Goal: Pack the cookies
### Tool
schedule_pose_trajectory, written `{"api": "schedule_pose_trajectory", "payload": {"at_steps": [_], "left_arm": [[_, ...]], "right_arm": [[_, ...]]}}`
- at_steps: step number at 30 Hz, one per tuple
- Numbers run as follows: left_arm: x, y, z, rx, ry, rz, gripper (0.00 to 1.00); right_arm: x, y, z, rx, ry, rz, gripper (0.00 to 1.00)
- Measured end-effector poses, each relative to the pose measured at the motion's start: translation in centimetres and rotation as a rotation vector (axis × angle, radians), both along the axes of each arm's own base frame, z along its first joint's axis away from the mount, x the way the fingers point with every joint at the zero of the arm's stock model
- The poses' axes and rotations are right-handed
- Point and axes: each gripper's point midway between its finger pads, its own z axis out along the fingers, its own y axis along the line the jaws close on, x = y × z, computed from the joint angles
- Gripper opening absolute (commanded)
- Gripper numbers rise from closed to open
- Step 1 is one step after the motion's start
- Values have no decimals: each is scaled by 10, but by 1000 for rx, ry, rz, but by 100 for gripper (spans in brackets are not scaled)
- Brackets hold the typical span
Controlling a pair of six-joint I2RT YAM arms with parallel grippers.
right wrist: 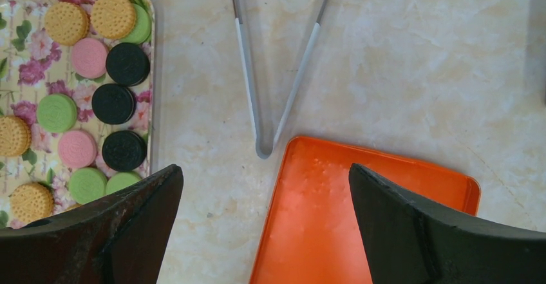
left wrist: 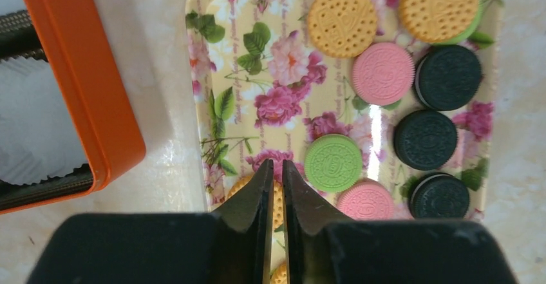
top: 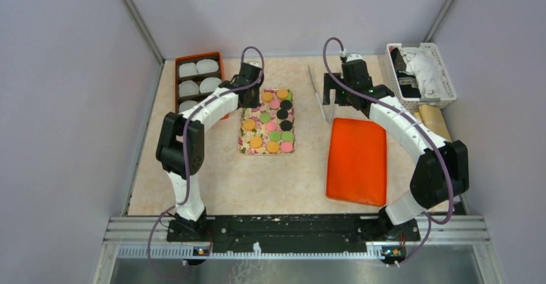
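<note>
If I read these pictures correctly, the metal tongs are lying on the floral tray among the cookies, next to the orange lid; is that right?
Not quite. The tongs lie on the bare tabletop, between the floral tray and the orange lid, not on the tray; only the cookies are on it. The right wrist view shows this.

Bare table (top: 309, 168) between floral tray (top: 243, 149) and orange lid (top: 357, 161) gives passage; tongs (right wrist: 248, 71) lie beyond.

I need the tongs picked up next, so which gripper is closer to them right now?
Right. The right gripper hangs open beside the tongs, at their joined end; the left gripper is over the floral tray, off to their left.
</note>
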Motion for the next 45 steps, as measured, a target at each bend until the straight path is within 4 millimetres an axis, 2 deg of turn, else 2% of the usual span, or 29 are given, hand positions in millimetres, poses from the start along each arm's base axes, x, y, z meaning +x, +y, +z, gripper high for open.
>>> {"api": "schedule_pose_trajectory", "payload": {"at_steps": [3, 6, 12, 13, 16, 20, 21, 23, 27, 30, 36, 42, 45], "left_arm": [[0, 3, -18, 26, 39, 18, 7], [2, 5, -27, 38, 56, 30, 2], [10, 12, -52, 65, 94, 70, 1], [11, 14, -56, 71, 103, 78, 5], [18, 23, -54, 74, 102, 114, 27], [41, 47, -32, 30, 57, 213, 55], [49, 57, -25, 14, 41, 244, 59], [59, 76, -14, -11, 16, 304, 61], [62, 109, -13, -30, 22, 402, 61], [58, 120, -16, -32, 43, 435, 59], [57, 117, -20, -47, 60, 437, 44], [55, 112, -39, -56, 106, 419, 40], [54, 112, -48, -49, 125, 418, 31]], "right_arm": [[1, 2, -2, 7, -2, 3, 99], [1, 3, -4, 10, 1, 7, 99], [1, 5, -9, 15, 9, 15, 99], [0, 5, -10, 16, 11, 17, 99], [-1, 6, -12, 18, 15, 20, 99], [0, 8, -11, 29, 13, 24, 99], [0, 8, -12, 32, 14, 26, 99], [-1, 10, -13, 38, 18, 32, 99], [-3, 12, -17, 44, 30, 42, 99], [-3, 14, -22, 52, 43, 45, 99], [-5, 15, -29, 55, 57, 46, 99], [-4, 15, -30, 59, 56, 43, 99], [-4, 15, -29, 60, 54, 42, 99]]}}
